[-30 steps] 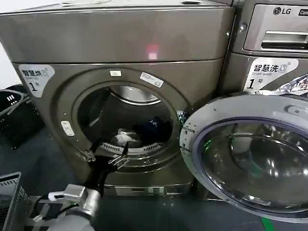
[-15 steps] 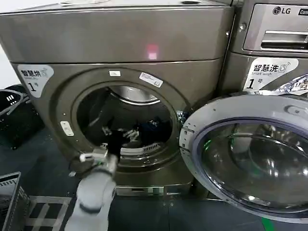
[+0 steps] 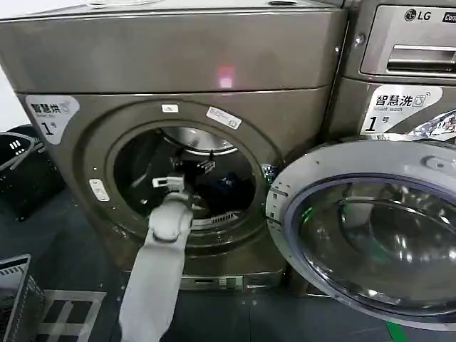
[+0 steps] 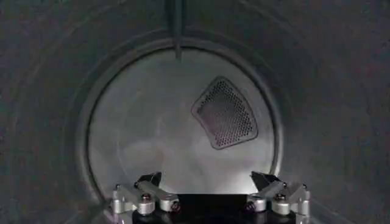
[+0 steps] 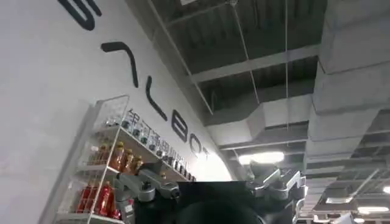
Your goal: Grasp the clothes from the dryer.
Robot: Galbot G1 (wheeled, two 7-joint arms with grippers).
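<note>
The dryer [image 3: 171, 64] stands in front of me with its porthole open. My left arm reaches through the porthole, and my left gripper [image 3: 199, 165] is inside the steel drum, still well short of its back. In the left wrist view my left gripper [image 4: 207, 181] is open, its fingertips [image 4: 149, 179] spread wide with nothing between them, facing the drum's back wall [image 4: 152, 128] and its perforated vent [image 4: 225, 112]. Some of the clothes are hidden behind my arm. My right gripper [image 5: 210, 181] is open, parked pointing up at the ceiling.
A dark navy garment [image 3: 229, 187] lies low in the drum, right of my arm. The dryer door [image 3: 370, 228] hangs open to the right. The LG machine [image 3: 406, 43] stands behind it. A wire basket [image 3: 13, 292] sits low on the left.
My left arm has pushed into the drum. The white fabric seen earlier on the drum floor is now covered by the arm.
</note>
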